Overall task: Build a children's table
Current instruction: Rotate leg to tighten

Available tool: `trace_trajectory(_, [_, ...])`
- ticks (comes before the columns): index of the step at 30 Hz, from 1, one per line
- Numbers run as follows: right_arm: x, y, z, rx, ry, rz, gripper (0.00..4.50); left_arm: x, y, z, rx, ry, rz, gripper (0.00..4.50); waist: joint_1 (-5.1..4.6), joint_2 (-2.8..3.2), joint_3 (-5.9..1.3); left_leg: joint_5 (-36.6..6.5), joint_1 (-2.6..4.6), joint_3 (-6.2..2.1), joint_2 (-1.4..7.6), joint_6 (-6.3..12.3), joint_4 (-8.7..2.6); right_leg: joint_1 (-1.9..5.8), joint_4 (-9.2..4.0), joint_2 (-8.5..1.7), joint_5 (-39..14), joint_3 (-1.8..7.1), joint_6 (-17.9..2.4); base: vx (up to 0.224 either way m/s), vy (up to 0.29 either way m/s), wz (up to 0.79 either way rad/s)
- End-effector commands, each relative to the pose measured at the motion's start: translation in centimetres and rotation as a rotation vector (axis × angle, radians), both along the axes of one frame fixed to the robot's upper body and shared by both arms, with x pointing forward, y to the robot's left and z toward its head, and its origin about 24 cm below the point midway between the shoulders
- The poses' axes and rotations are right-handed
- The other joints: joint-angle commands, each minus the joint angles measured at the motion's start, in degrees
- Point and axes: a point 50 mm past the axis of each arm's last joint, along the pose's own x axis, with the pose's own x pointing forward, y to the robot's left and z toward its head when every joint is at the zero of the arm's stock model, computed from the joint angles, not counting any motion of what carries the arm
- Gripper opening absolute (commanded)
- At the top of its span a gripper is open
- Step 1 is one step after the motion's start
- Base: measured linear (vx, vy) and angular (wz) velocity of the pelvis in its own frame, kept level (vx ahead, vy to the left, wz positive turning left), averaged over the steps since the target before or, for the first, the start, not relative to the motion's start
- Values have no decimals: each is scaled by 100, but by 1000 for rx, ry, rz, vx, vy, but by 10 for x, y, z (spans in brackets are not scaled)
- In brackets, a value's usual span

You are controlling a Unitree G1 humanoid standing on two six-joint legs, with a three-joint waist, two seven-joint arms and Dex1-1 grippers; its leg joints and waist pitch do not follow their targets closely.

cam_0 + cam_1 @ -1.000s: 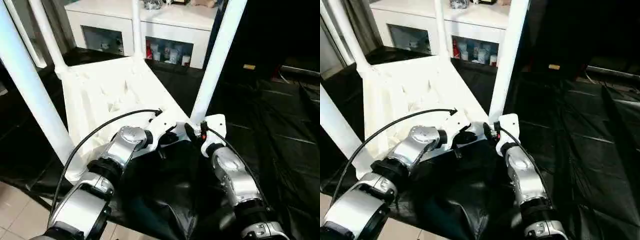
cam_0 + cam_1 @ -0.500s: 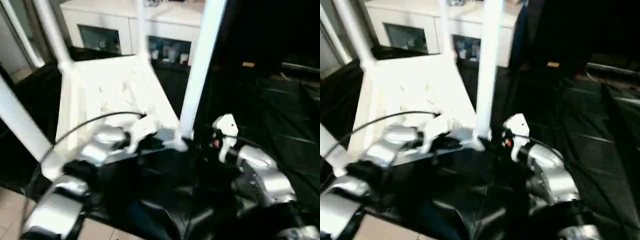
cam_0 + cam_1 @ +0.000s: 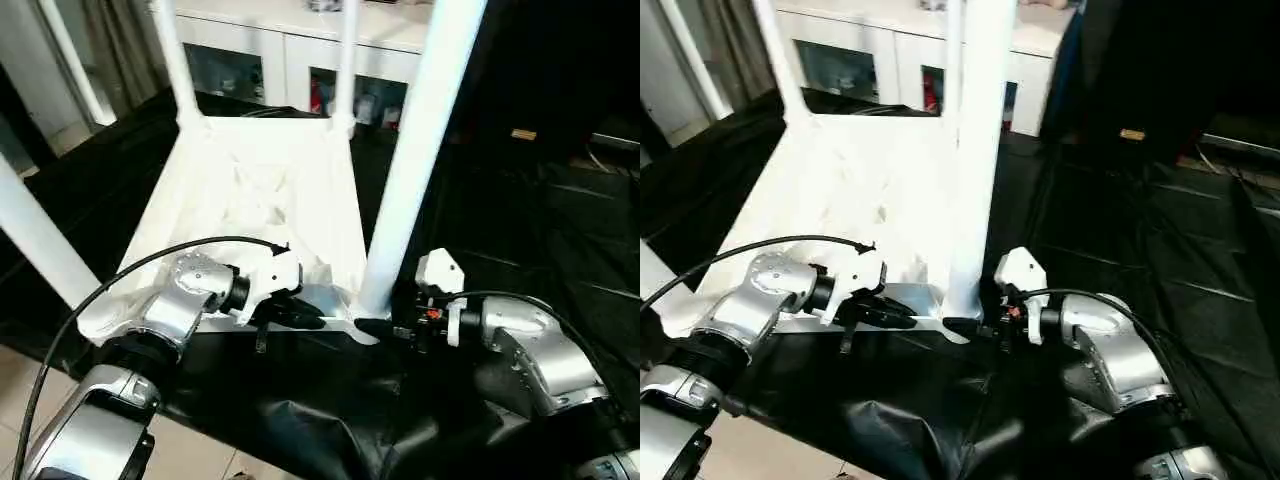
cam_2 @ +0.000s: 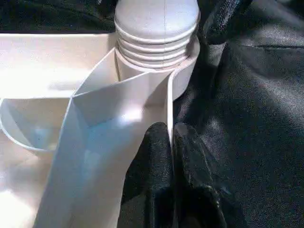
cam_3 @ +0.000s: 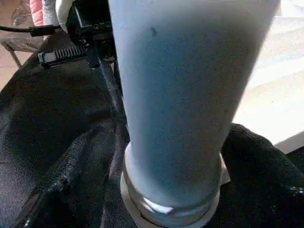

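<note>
Left eye view looks down on the white tabletop (image 3: 262, 215) lying upside down on black sheeting (image 3: 520, 220), ribbed underside up, with four white legs rising from its corner sockets. The nearest leg (image 3: 415, 160) stands at the near right corner, its top cut off by the picture's edge; another leg (image 3: 40, 245) crosses at far left, and two thinner-looking ones stand at the far corners before a white cabinet (image 3: 300, 45). The left gripper (image 3: 310, 318) has its black fingers pressed together on the tabletop's near edge wall, just beside that near leg. The right gripper (image 3: 385, 328) reaches in at the leg's base from the other side, its fingertips hard to make out against the dark sheeting. Left wrist view shows two black fingers (image 4: 156, 161) pinching the thin white edge wall (image 4: 169, 109), with the leg's threaded end seated in the round socket (image 4: 187, 71) beyond. Right wrist view has the leg very close and blurred, standing in its socket ring (image 5: 171, 209), with the right gripper's black fingers (image 5: 71, 166) spread to either side of it, apart from its surface.
</note>
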Motion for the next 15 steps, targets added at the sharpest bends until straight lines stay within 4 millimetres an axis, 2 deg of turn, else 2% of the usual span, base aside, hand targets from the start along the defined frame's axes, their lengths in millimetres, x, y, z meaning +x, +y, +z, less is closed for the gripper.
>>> trace_trajectory(1, [1, 4, 2, -6, -9, 19, 363, -5, -5, -7, 13, 27, -20, 0, -22, -44, -342, -1046, 44, -74, 242, 251, -342, 280, -350, -349, -933, 226, -1328, 0, 0, 0])
trace_trajectory(4, [1, 5, 2, 2, -3, 18, 363, -4, -4, -7, 17, 24, -17, 0, -18, -41, -345, -1020, 40, -70, 238, 273, -334, 283, -350, -348, -889, 223, -1338, 0, 0, 0])
trace_trajectory(5, [1, 5, 2, 4, 0, 19, 335, -4, -4, -7, 18, 23, -16, 0, -15, -44, -343, -1034, 40, -73, 236, 264, -336, 287, -352, -349, -936, 221, -1328, 0, 0, 0])
trace_trajectory(9, [1, 4, 1, 2, 3, 19, 320, -3, -4, -7, 22, 23, -13, 0, -16, -36, -351, -1006, 38, -77, 236, 254, -333, 292, -344, -349, -901, 220, -1331, 0, 0, 0])
trace_trajectory(11, [1, 3, 1, 1, 6, 21, 286, -3, -3, -8, 24, 22, -11, 0, -17, -45, -353, -962, 35, -71, 233, 280, -324, 294, -333, -342, -802, 217, -1359, 0, 0, 0])
trace_trajectory(14, [1, 3, 0, -3, 8, 25, 279, -4, -3, -8, 25, 24, -7, 0, -9, -47, -355, -932, 37, -70, 233, 302, -320, 295, -331, -345, -797, 217, -1364, 0, 0, 0])
trace_trajectory(15, [1, 3, -1, -6, 9, 26, 257, -4, -3, -8, 26, 24, -7, 0, -11, -47, -354, -935, 34, -72, 235, 301, -321, 296, -331, -346, -807, 215, -1362, 0, 0, 0])
